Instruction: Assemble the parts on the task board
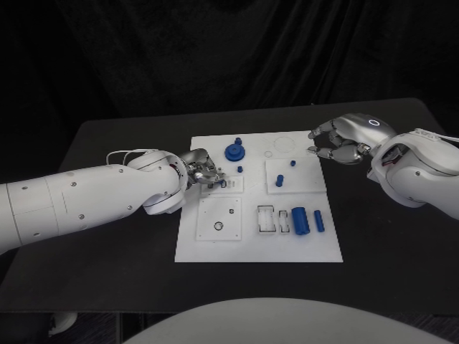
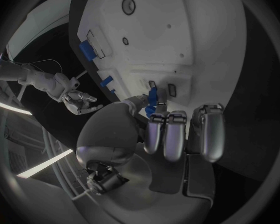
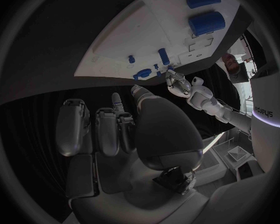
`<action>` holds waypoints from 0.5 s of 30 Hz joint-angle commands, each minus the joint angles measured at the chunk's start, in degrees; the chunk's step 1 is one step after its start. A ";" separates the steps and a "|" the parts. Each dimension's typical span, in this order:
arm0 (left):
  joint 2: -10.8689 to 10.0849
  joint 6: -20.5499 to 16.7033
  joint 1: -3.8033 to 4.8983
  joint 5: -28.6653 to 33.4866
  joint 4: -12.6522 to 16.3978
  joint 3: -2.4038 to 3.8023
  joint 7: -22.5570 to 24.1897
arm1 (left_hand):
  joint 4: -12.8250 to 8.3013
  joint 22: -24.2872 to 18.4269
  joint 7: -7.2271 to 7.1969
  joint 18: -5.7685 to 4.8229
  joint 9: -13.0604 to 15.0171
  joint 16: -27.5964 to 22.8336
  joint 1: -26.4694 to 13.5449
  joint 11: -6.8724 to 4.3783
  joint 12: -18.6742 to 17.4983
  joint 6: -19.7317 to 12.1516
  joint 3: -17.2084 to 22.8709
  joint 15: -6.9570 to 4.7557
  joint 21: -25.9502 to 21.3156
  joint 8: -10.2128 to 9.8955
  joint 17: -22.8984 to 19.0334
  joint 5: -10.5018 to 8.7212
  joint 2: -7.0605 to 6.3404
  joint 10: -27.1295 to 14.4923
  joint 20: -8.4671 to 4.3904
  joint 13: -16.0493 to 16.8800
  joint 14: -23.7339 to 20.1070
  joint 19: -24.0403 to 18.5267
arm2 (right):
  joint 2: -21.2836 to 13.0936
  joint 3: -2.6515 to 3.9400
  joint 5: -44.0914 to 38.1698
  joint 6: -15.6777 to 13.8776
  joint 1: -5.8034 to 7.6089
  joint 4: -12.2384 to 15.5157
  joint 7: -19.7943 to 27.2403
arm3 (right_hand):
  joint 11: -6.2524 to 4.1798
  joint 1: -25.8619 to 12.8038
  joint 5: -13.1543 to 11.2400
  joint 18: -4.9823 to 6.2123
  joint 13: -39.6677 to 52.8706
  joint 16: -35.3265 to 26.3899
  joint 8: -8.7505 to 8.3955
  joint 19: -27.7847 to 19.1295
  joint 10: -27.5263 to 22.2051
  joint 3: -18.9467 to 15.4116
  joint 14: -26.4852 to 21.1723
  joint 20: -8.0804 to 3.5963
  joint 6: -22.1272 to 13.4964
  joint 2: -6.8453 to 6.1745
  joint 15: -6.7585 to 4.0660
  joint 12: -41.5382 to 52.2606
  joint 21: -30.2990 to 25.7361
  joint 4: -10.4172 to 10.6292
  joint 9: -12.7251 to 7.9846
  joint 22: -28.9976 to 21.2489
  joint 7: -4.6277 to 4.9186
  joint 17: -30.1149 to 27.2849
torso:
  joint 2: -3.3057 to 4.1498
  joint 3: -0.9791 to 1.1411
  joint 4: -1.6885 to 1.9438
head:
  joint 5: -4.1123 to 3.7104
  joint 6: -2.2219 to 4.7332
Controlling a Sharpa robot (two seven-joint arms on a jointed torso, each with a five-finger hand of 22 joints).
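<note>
The white task board [image 1: 259, 247] lies in the middle of the black table. My left hand [image 1: 203, 174] hovers at the board's left edge and pinches a small blue part [image 2: 152, 96] between thumb and fingers, just over two small slots [image 2: 170, 89]. My right hand [image 1: 339, 142] hangs by the board's far right corner with its fingers apart and nothing in them. A blue round knob [image 1: 234, 151] stands at the far side of the board. An upright blue peg [image 1: 278, 179] stands on a square plate. Two blue cylinders [image 1: 301, 220] lie side by side near the right edge.
A tiny blue pin [image 1: 292, 163] stands beyond the peg. Rectangular cut-outs [image 1: 270, 219] lie left of the cylinders, and a square plate with a round hole [image 1: 218, 218] sits on the board's near left. The table's black surface [image 1: 105, 244] surrounds the board.
</note>
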 commanded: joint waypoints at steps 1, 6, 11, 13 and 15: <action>0.21 1.59 -0.15 -0.22 -0.03 0.05 0.33 | 0.17 6.05 -0.77 -0.89 0.13 0.37 0.01 -0.39 0.20 0.42 0.10 -0.42 -0.23 0.11 15.09 -0.30 0.00 5.99 -0.39 14.99 5.95 0.09 | -0.07 0.03 -0.11 0.16 -0.13 0.11 -0.94 | 0.50 0.16 0.35 0.18 15.08 -0.32 -0.28 0.81 5.96 0.33 4.38 0.47 0.32 0.40 0.46 0.16 -0.28 -0.01 -0.07 10.62 -0.13 8.19 | 0.08 -0.03 -0.09 | 0.12 -0.01; 0.32 2.23 -0.31 -0.22 -0.16 0.05 0.23 | 0.19 6.07 -0.78 -0.90 0.17 0.37 -0.01 -0.40 0.20 0.45 0.09 -0.42 -0.21 0.11 15.09 -0.37 -0.01 5.99 -0.39 14.99 5.95 0.11 | -0.07 0.03 -0.11 0.30 -0.13 0.11 -0.97 | 0.49 0.17 0.46 0.17 15.08 -0.37 -0.29 0.81 5.96 0.38 4.37 0.47 0.35 0.43 0.46 0.16 -0.26 0.00 -0.08 10.63 -0.13 8.14 | 0.14 -0.04 -0.02 | 0.06 -0.01; 0.38 2.56 -0.47 -0.22 -0.22 0.05 0.24 | 0.26 6.06 -0.80 -0.89 0.25 0.37 -0.07 -0.42 0.20 0.53 0.09 -0.43 -0.24 0.13 15.09 -0.50 -0.01 5.99 -0.40 14.99 5.95 0.10 | -0.04 0.03 0.65 0.39 -0.13 0.11 -0.87 | 0.49 0.17 0.46 0.17 15.08 -0.37 -0.29 0.81 5.96 0.38 4.37 0.47 0.35 0.43 0.46 0.16 -0.26 0.00 -0.08 10.63 -0.13 8.14 | 0.12 -0.01 -0.02 | 0.09 -0.01; 0.39 2.64 -0.51 -0.22 -0.25 0.05 0.26 | 0.32 5.99 -0.81 -0.87 0.31 0.37 -0.11 -0.43 0.20 0.59 0.08 -0.44 -0.31 0.14 15.09 -0.62 -0.03 5.99 -0.41 14.99 5.95 0.04 | -0.04 0.03 1.11 0.42 -0.13 0.09 -0.82 | 0.49 0.19 0.55 0.18 15.08 -0.38 -0.28 0.79 5.96 0.43 4.36 0.47 0.41 0.45 0.45 0.16 -0.32 -0.01 -0.09 10.61 -0.13 8.14 | 0.15 -0.02 -0.01 | 0.16 -0.01; 0.41 2.68 -0.54 -0.22 -0.29 0.05 0.28 | 0.32 5.99 -0.81 -0.87 0.31 0.37 -0.11 -0.43 0.20 0.59 0.08 -0.44 -0.31 0.14 15.09 -0.62 -0.03 5.99 -0.41 14.99 5.95 0.04 | -0.05 0.03 1.35 0.44 -0.13 0.08 -0.80 | 0.49 0.19 0.55 0.18 15.08 -0.38 -0.28 0.79 5.96 0.43 4.36 0.47 0.41 0.45 0.45 0.16 -0.32 -0.01 -0.09 10.61 -0.13 8.14 | 0.16 -0.03 -0.02 | 0.22 -0.01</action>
